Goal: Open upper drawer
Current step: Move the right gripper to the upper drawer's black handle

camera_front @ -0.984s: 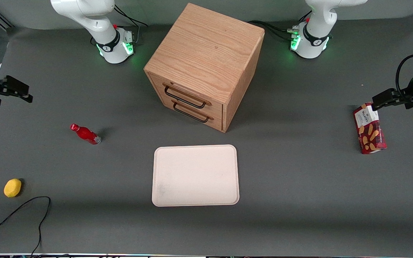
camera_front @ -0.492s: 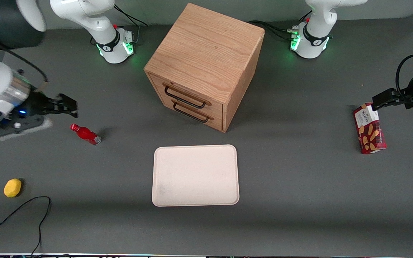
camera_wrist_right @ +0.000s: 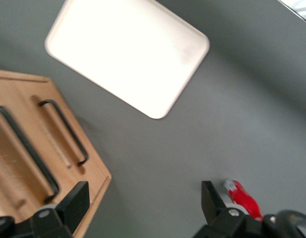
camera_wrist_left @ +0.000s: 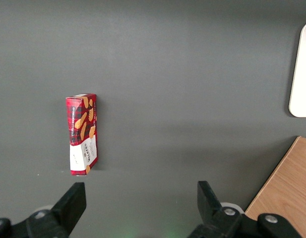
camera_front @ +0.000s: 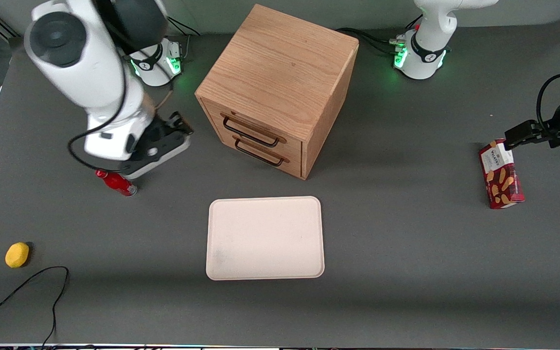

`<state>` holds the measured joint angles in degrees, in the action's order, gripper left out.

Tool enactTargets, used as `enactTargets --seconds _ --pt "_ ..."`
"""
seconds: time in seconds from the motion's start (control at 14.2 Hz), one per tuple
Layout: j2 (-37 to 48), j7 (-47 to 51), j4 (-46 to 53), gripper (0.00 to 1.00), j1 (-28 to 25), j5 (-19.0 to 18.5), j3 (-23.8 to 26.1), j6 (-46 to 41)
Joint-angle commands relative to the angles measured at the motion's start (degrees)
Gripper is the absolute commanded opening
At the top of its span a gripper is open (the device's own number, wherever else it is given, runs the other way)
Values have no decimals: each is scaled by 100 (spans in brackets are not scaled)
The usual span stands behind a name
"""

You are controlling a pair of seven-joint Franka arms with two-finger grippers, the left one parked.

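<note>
While the gripper (camera_front: pixel 181 127) hovers spread beside the cabinet (camera_front: pixel 280 73), its two drawers sit shut; upper drawer (camera_front: pixel 252 129) untouched.

**A:** What colours are showing on the counter (camera_front: pixel 406 243)?

**B:** The counter is showing dark grey. The cabinet (camera_front: pixel 280 68) is showing light oak with darker grain lines, and the upper drawer (camera_front: pixel 253 127) is carrying a thin black wire handle.

**A:** And the rest?

**B:** The tray (camera_front: pixel 264 238) is showing pale cream. The bottle (camera_front: pixel 117 183) is glowing red, the round fruit (camera_front: pixel 17 254) yellow. The box (camera_front: pixel 501 175) is showing red tartan with tan biscuit shapes. The tool (camera_front: pixel 180 127) is showing black on a white arm.
</note>
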<state>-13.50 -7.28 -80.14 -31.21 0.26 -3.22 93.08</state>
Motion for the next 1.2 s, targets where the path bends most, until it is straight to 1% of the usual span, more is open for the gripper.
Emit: enactTargets --seconds 0.0,0.07,0.63,0.77,0.84,0.98,1.12 --pt "-109 -519 130 100 -218 587 -91 35" --pt "-109 -520 104 100 -253 668 -74 35" --pt "-188 -546 16 100 -824 668 84 17" --pt "-197 -616 7 100 -834 633 85 26" --pt "-206 -851 -2 100 -834 625 85 26" --pt "-206 -1003 -132 100 -799 607 76 35" --pt "-206 -1178 -317 100 -764 476 76 218"
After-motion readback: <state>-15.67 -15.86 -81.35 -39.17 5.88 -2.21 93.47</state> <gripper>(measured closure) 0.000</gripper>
